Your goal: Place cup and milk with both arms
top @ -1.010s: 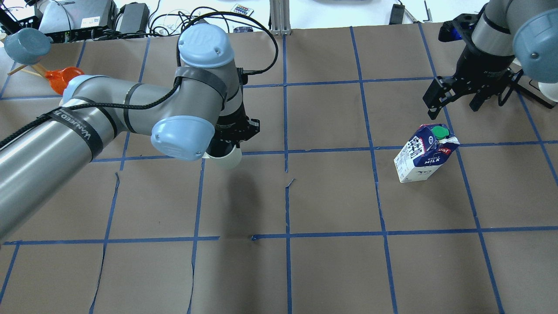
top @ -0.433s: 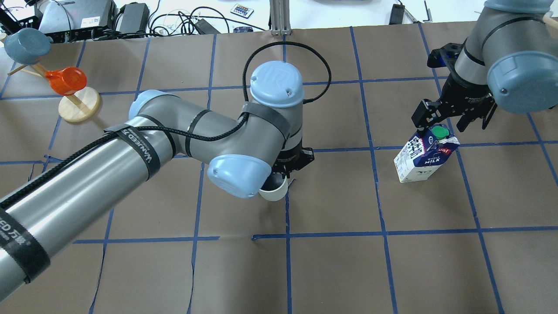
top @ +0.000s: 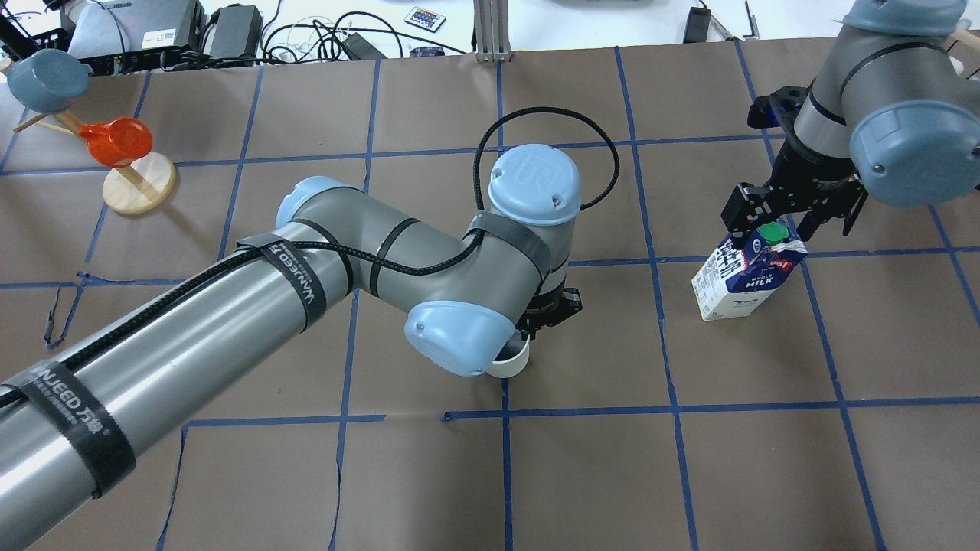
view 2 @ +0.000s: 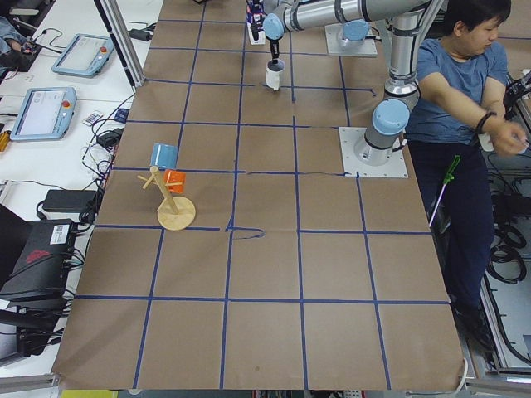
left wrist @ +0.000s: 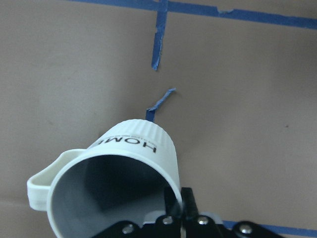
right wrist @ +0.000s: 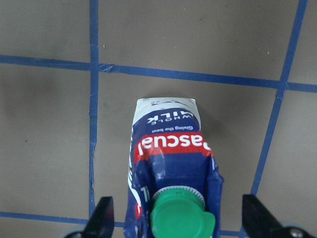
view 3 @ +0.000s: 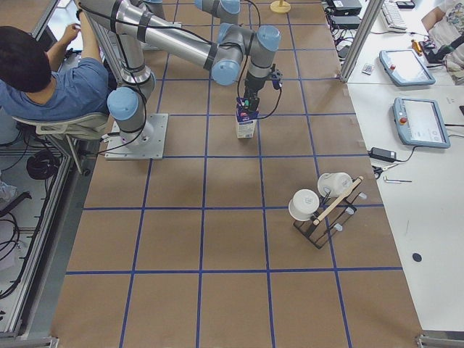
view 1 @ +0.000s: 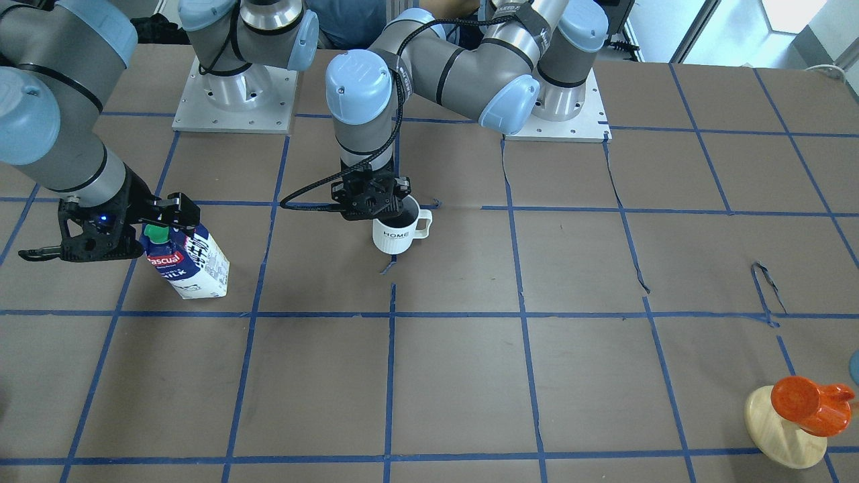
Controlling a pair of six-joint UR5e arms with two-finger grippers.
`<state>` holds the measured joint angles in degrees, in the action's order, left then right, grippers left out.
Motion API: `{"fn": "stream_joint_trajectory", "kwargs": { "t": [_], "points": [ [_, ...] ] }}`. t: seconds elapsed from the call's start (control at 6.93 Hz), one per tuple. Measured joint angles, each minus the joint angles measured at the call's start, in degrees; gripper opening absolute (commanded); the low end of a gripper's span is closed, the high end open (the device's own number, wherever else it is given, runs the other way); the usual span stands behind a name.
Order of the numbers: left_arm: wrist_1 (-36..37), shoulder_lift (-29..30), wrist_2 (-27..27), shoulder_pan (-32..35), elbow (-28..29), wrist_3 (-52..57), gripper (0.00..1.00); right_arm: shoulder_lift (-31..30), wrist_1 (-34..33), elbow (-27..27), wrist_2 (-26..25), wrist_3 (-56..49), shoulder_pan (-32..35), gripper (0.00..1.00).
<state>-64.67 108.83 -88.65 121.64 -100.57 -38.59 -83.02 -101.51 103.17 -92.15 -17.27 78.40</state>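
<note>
The white ribbed cup point(view 1: 396, 233) with "HOME" lettering is near the table's middle, handle toward the robot's left. My left gripper point(view 1: 381, 211) is shut on its rim, one finger inside, as the left wrist view point(left wrist: 181, 218) shows. The arm hides most of the cup point(top: 511, 361) from overhead. I cannot tell whether the cup rests on the paper. The blue and white milk carton point(top: 744, 277) stands upright on the right half. My right gripper point(top: 788, 222) is open, its fingers on either side of the green cap point(right wrist: 181, 218), not touching the milk point(right wrist: 171, 148).
A wooden stand point(top: 139, 186) with an orange cup point(top: 115, 141) and a blue cup point(top: 46, 76) is at the far left. A rack with white mugs point(view 3: 319, 206) stands at the table's right end. An operator point(view 2: 452, 91) sits behind the robot bases.
My left arm has carried the cup to the right and nearer the robot, toward the table's middle. My right gripper has come down from behind the milk to straddle its cap.
</note>
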Motion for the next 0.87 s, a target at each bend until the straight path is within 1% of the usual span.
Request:
{"fn": "stream_joint_trajectory", "kwargs": {
  "t": [0.14,0.29,0.43,0.58,0.87],
  "points": [
    [0.5,0.4,-0.3,0.0,0.2,-0.4,1.00,0.0,0.0,0.0,0.0,0.0,0.0,0.46],
    [0.8,0.1,-0.8,-0.3,0.5,-0.1,1.00,0.0,0.0,0.0,0.1,0.0,0.0,0.28],
    [0.6,-1.0,-1.2,-1.6,1.5,1.8,1.00,0.0,-0.1,-0.2,0.1,0.0,0.0,0.21],
    [-0.4,-2.4,-1.3,-4.5,3.5,6.1,1.00,0.0,-0.2,-0.4,0.1,0.0,0.0,0.17],
    [-4.9,-6.1,-1.1,-11.7,7.5,17.2,1.00,-0.1,-0.4,-1.2,0.3,0.4,0.0,0.16]
  ]
}}
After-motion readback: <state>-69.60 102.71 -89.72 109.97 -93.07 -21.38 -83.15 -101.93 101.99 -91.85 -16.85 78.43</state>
